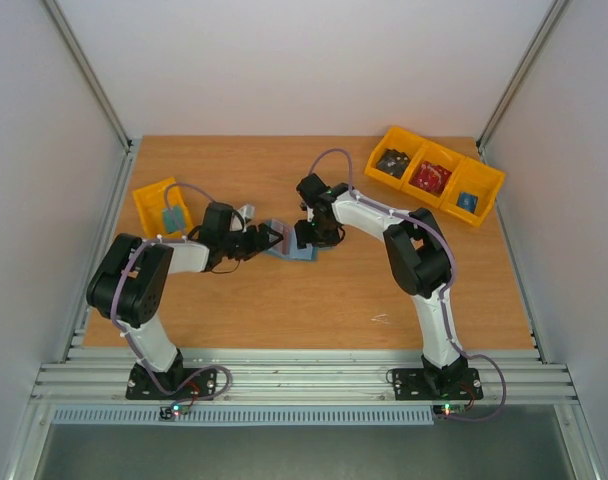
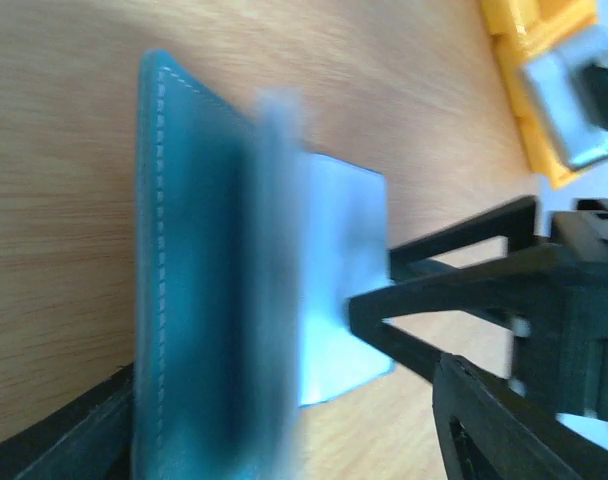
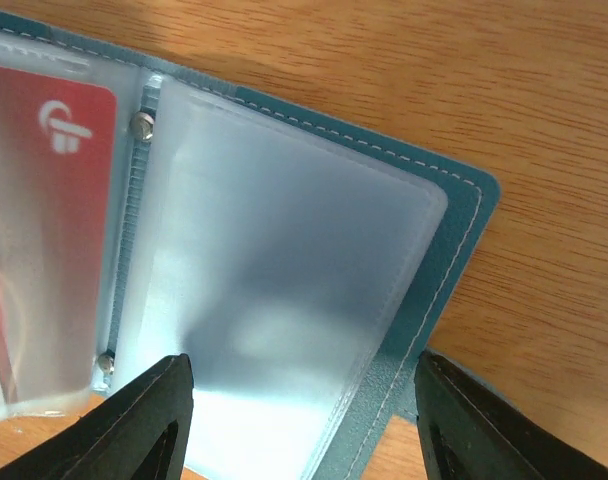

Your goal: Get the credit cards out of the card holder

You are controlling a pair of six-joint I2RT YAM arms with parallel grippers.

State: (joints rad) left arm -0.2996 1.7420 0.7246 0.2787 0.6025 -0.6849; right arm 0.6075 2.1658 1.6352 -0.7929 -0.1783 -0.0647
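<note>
top: card holder (image 1: 289, 250) lies open mid-table, left gripper (image 1: 267, 240) at its left edge, right gripper (image 1: 307, 235) at its right | left wrist: fingers (image 2: 64, 445) apart, teal cover between them, blurred | right wrist: fingers (image 3: 134, 420) apart, straddling clear sleeve (image 3: 284, 260); red card (image 3: 44, 220) in left sleeve

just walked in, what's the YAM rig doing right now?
Both arms are working at the teal card holder, which lies open mid-table. The right wrist view shows a red card still inside a clear sleeve; the sleeve next to it looks empty. The right gripper is open, its fingers spread either side of that empty sleeve. The left gripper is at the holder's opposite side, but its view is too blurred to tell whether it is gripping.
</note>
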